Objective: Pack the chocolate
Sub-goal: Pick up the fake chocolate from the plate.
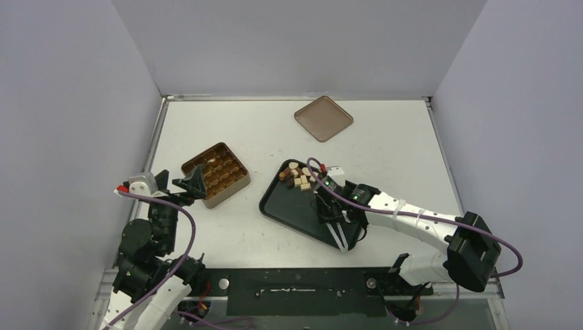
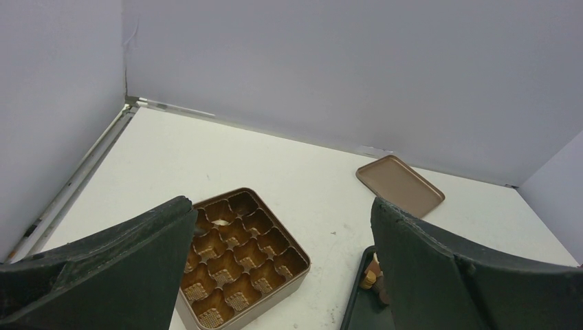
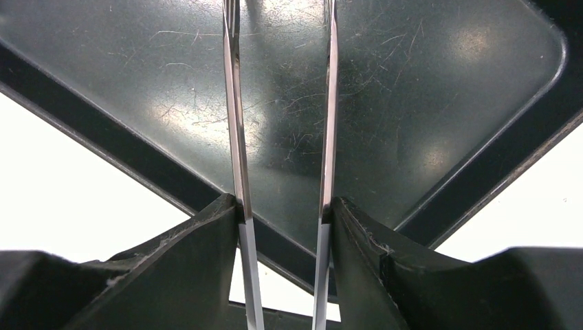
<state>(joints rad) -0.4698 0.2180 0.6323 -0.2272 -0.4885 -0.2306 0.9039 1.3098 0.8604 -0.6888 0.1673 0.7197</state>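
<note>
Over black tray point(image 1: 287, 206), right hand point(image 3: 283, 210) clamped on tongs point(image 3: 236, 137), left hand point(image 2: 282, 206) wide apart

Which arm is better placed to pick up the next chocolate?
Right. The right gripper holds tweezers over the black tray, where the chocolate is piled at the far corner. The left gripper stands open and empty beside the tin.

Brown and cream chocolate point(image 1: 300, 177), black tray point(image 1: 289, 210), gold-brown tin point(image 1: 230, 194), brown lid point(image 1: 323, 117), silvery tweezers point(image 3: 236, 137)
</note>
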